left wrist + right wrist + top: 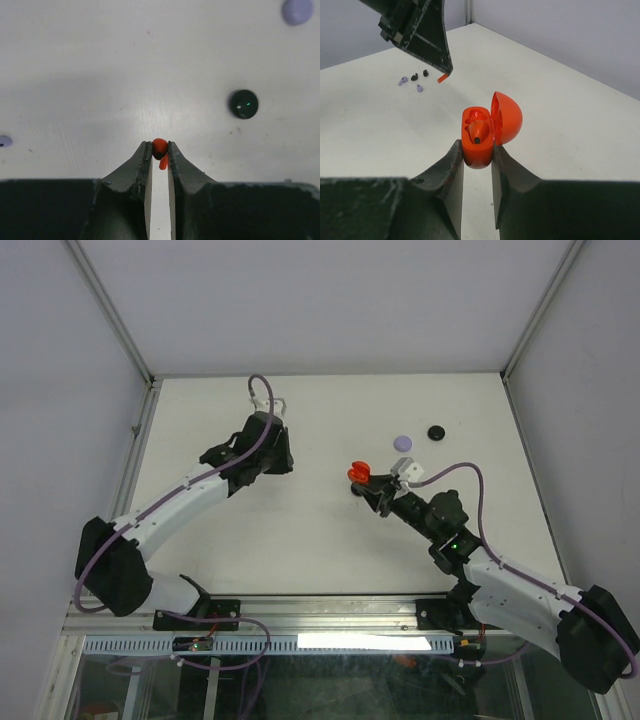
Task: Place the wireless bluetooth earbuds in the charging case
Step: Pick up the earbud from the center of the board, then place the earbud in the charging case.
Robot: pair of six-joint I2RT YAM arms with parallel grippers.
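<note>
My left gripper [160, 151] is shut on a small orange earbud [159, 145], whose stem hangs down between the fingertips, above the white table. In the top view this gripper [275, 406] is left of the middle of the table. My right gripper [478, 146] is shut on the orange charging case [476, 158], held upright with its round lid [509, 117] swung open to the right. One orange earbud [480, 132] sits in the case's near socket, and the far socket shows bare. The case [357, 473] is mid-table, well right of the left gripper.
A dark round ear tip [435, 432] and a lavender one [403, 441] lie on the table behind the case. Several small dark and lavender tips [414, 77] lie beneath the left gripper. Grey enclosure walls close in the table on the left, right and back.
</note>
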